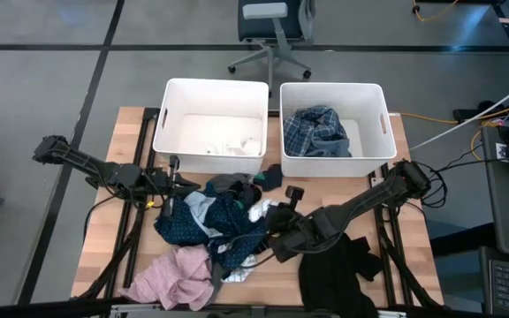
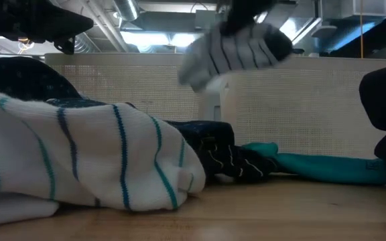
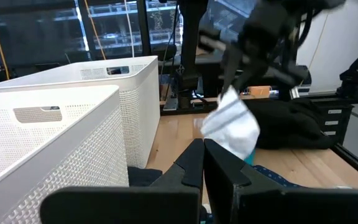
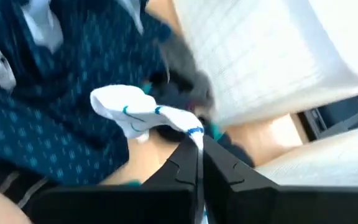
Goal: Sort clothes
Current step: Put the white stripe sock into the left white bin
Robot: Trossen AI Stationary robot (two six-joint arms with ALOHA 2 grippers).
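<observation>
The right pincer point(image 4: 197, 146), clamped on a white sock with teal stripes point(image 4: 143, 112) lifted off the wooden surface point(image 1: 414, 243) above the clothes pile, has both white plastic tubs point(image 1: 334, 132) off to its right; the closed left pincer point(image 1: 168, 181) waits beside the pile.

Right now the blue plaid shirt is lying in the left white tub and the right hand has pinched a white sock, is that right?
Not quite. The high view shows the blue plaid shirt in the right tub, not the left tub. The rest holds: the right hand is shut on a white sock.
</observation>
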